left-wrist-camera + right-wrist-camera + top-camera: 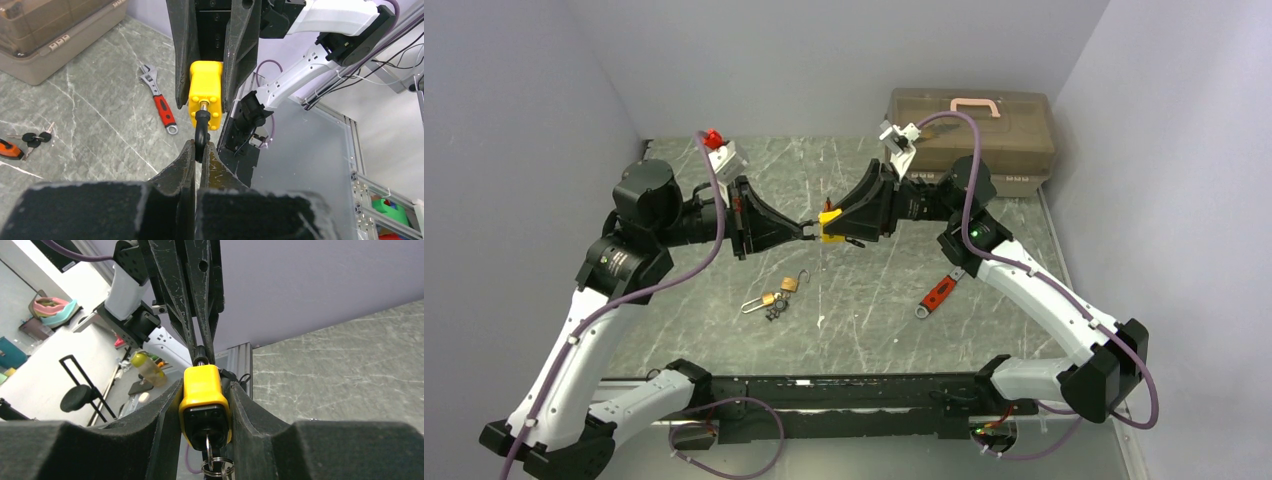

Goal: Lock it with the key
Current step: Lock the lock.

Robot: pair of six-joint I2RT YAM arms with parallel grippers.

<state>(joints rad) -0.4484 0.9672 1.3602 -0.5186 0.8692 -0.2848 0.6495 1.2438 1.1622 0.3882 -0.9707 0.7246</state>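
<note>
A yellow padlock (830,225) hangs in the air above the table's middle, between the two arms. My right gripper (836,226) is shut on its body, one finger on each side (202,390). A key (207,446) sits in the keyhole in the padlock's black underside, and a key ring (216,467) dangles from it. My left gripper (809,229) comes in from the left. Its fingertips (192,150) are shut on the padlock's black shackle (201,127), which sticks out of the yellow body (205,92).
On the table below lie two small brass padlocks with keys (774,298) and a red-handled wrench (936,295). A brown toolbox (972,125) stands at the back right. Black-headed keys (35,137) and an orange tool (9,149) lie near the toolbox.
</note>
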